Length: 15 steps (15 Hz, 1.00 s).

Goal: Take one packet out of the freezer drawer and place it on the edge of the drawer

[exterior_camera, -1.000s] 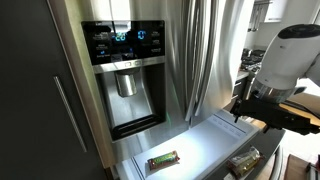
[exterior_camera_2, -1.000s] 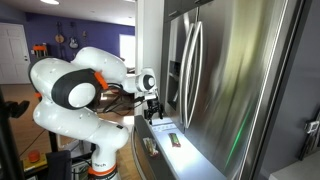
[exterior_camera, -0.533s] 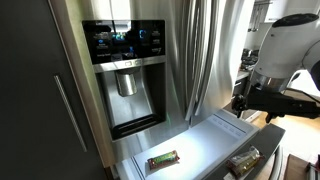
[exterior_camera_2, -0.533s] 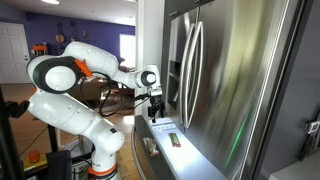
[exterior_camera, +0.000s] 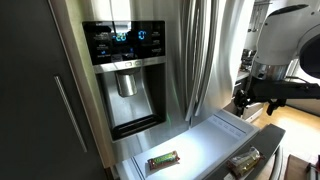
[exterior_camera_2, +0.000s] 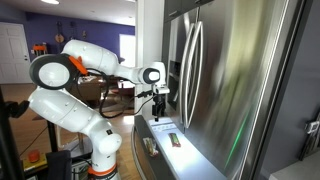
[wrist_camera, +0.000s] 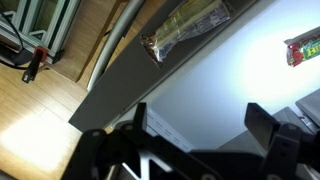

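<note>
The olive-brown packet [wrist_camera: 185, 28] lies along the drawer's dark grey front edge [wrist_camera: 118, 88] in the wrist view. It also shows at the lower right of an exterior view [exterior_camera: 243, 160]. The freezer drawer [exterior_camera: 205, 140] is pulled out, pale bluish-white inside [wrist_camera: 220, 85]. My gripper [wrist_camera: 200, 115] is open and empty, hovering above the drawer and apart from the packet. It shows in both exterior views [exterior_camera: 242, 104] [exterior_camera_2: 158, 106].
A brighter green packet with a red band [exterior_camera: 163, 160] lies inside the drawer and also shows in the wrist view [wrist_camera: 302, 48]. The black water-dispenser recess [exterior_camera: 128, 85] is above it. The steel fridge doors [exterior_camera_2: 220, 80] stand behind, and a wooden floor [wrist_camera: 40, 110] lies in front of the drawer.
The arm has swung and the gripper has risen slightly above the drawer's far end. Both packets have stayed where they were.
</note>
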Each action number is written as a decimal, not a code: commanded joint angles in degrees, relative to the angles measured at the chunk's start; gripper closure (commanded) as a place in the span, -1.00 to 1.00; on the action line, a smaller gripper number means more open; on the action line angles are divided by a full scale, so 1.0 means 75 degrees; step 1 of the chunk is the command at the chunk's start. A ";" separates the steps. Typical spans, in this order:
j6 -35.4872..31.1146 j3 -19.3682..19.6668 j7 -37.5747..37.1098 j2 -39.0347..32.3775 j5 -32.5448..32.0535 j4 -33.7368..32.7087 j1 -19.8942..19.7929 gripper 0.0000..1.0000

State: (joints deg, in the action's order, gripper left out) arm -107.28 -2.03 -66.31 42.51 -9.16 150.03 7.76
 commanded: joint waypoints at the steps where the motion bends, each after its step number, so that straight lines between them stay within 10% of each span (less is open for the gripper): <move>1: 0.0713 -0.0174 0.1088 -0.0071 0.0581 -0.0377 -0.0442 -1.00; 15: 0.1921 -0.0135 0.3686 0.0253 0.1719 -0.1207 -0.0905 -1.00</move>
State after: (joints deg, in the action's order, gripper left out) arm -94.27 -3.82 -44.80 42.97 -0.22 141.18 1.28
